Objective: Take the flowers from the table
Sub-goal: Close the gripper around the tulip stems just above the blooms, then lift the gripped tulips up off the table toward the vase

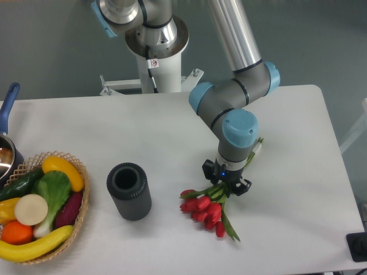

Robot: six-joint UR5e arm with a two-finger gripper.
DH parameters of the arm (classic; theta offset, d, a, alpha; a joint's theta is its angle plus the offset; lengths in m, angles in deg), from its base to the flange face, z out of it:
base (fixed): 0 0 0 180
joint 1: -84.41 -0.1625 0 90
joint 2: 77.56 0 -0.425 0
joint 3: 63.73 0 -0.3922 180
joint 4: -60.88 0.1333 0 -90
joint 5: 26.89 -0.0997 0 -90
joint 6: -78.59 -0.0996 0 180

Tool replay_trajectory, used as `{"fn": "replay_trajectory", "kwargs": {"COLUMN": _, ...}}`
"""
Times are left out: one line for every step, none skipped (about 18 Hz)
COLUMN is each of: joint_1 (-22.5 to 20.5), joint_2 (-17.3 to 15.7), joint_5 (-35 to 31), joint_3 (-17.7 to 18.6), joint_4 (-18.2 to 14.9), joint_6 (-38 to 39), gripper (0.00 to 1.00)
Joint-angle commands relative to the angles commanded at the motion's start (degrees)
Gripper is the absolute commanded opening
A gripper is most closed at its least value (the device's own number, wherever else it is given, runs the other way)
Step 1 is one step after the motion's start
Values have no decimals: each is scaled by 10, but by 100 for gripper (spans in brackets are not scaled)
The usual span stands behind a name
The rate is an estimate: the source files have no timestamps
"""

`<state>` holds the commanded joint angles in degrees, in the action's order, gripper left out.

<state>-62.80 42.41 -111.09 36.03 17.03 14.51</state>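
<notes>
Toward the near edge of the tabletop (86,123), right of centre, the flowers (205,209) lie with blooms fanned forward. Just behind them the end effector (226,182) is pinching the stems, low where they bunch, likely so one grip lifts the whole bouquet.

Red tulips (202,207) with green stems lie on the white surface (298,143) just below the black hand (226,179). Left of the hand: a dark grey cylinder (129,191); further left, a tan wicker basket (80,197) holding a yellow banana (34,244).
</notes>
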Motion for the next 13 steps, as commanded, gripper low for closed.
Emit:
{"fn": "replay_trajectory", "kwargs": {"joint_1": 0, "joint_2": 0, "joint_5": 0, "joint_3": 0, "joint_4": 0, "joint_6": 2, "gripper": 34}}
{"fn": "replay_trajectory", "kwargs": {"joint_1": 0, "joint_2": 0, "joint_5": 0, "joint_3": 0, "joint_4": 0, "joint_6": 2, "gripper": 34}}
{"fn": "replay_trajectory", "kwargs": {"joint_1": 0, "joint_2": 0, "joint_5": 0, "joint_3": -1, "joint_4": 0, "joint_6": 2, "gripper": 33}}
{"fn": "replay_trajectory", "kwargs": {"joint_1": 0, "joint_2": 0, "joint_5": 1, "joint_3": -1, "joint_4": 0, "joint_6": 2, "gripper": 33}}
{"fn": "replay_trajectory", "kwargs": {"joint_1": 0, "joint_2": 0, "joint_5": 1, "joint_3": -1, "joint_4": 0, "joint_6": 2, "gripper": 33}}
{"fn": "replay_trajectory", "kwargs": {"joint_1": 0, "joint_2": 0, "joint_5": 1, "joint_3": -2, "joint_4": 0, "joint_6": 1, "gripper": 33}}
{"fn": "replay_trajectory", "kwargs": {"joint_1": 0, "joint_2": 0, "joint_5": 0, "joint_3": -2, "joint_4": 0, "joint_6": 0, "gripper": 33}}
{"fn": "replay_trajectory", "kwargs": {"joint_1": -1, "joint_2": -2, "joint_5": 1, "joint_3": -4, "joint_4": 0, "joint_6": 0, "gripper": 33}}
{"fn": "replay_trajectory", "kwargs": {"joint_1": -2, "joint_2": -3, "joint_5": 1, "joint_3": -6, "joint_4": 0, "joint_6": -1, "gripper": 33}}
{"fn": "replay_trajectory", "kwargs": {"joint_1": -3, "joint_2": -3, "joint_5": 1, "joint_3": -7, "joint_4": 0, "joint_6": -2, "gripper": 33}}
{"fn": "replay_trajectory", "kwargs": {"joint_1": -3, "joint_2": -4, "joint_5": 0, "joint_3": -10, "joint_4": 0, "joint_6": -3, "gripper": 33}}
{"fn": "replay_trajectory", "kwargs": {"joint_1": -3, "joint_2": -7, "joint_5": 1, "joint_3": -15, "joint_4": 0, "joint_6": -3, "gripper": 33}}
{"fn": "replay_trajectory", "kwargs": {"joint_1": -2, "joint_2": -18, "joint_5": 1, "joint_3": -18, "joint_4": 0, "joint_6": 0, "gripper": 33}}
